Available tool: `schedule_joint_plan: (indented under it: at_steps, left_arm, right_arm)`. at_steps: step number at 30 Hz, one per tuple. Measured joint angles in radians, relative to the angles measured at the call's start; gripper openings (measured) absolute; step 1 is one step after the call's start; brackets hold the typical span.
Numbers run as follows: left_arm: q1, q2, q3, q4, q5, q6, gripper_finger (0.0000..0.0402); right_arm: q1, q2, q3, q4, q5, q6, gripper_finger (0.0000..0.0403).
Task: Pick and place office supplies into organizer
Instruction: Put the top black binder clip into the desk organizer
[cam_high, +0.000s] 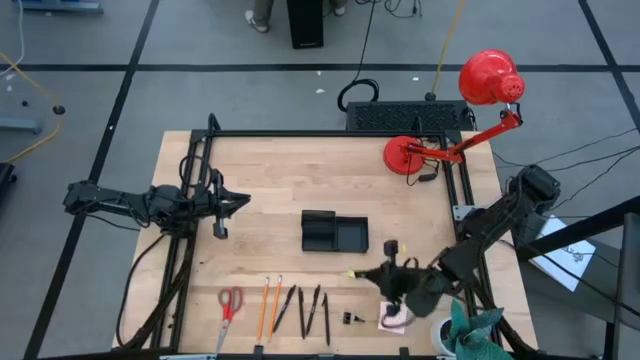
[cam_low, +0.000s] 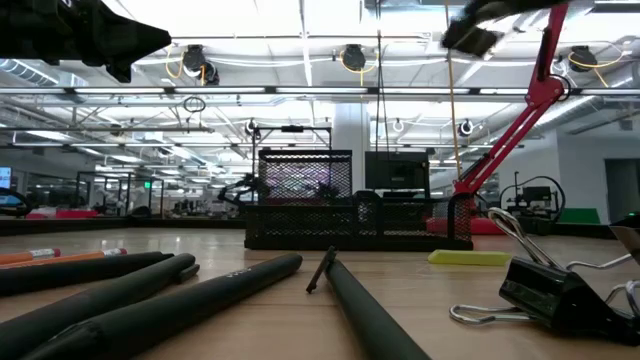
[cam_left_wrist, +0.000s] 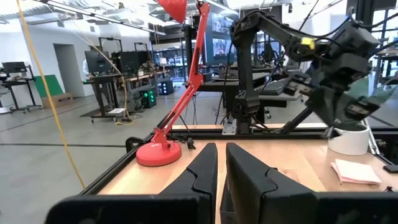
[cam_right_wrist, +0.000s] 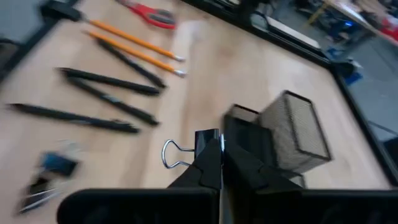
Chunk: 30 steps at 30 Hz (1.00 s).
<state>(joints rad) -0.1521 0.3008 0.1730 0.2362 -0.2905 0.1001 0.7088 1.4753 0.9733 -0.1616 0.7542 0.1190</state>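
High: right gripper (cam_high: 398, 283) was moving toward the organizer (cam_high: 335, 232); left gripper (cam_high: 222, 205) waited, near shut, empty. Right wrist: my fingers were clamped on a binder clip (cam_right_wrist: 198, 147), lifted toward the mesh.

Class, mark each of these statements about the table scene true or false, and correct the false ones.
1. The right end effector is shut on a binder clip. True.
2. The scissors lie inside the organizer. False: they lie on the table, near its front edge.
3. Two orange pencils lie between the scissors and the black pens. True.
4. The left end effector holds a pen. False: it holds nothing, off to the organizer's left.
5. The red desk lamp stands at the table's far right corner. True.
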Motion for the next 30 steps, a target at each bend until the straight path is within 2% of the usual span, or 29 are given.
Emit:
schedule_joint_plan:
  at_steps: [4,8,13,23,30]
  left_arm:
    - [0.000,0.000,0.000,0.000,0.000,0.001,0.0042]
    - [0.000,0.000,0.000,0.000,0.000,0.011,0.0042]
    - [0.000,0.000,0.000,0.000,0.000,0.026,0.0042]
    - [0.000,0.000,0.000,0.001,0.000,0.051,0.0042]
    - [0.000,0.000,0.000,0.001,0.000,0.062,0.0042]
  right_arm:
    - [-0.102,0.038,0.000,0.071,-0.072,-0.050,0.0001]
    - [-0.188,0.093,0.000,0.219,-0.092,-0.128,0.0001]
    - [-0.283,0.176,0.000,0.382,-0.235,-0.220,0.0000]
    - [-0.368,0.331,0.130,0.328,-0.261,-0.215,0.0000]
    - [-0.403,0.373,0.166,0.281,-0.257,-0.176,0.0000]
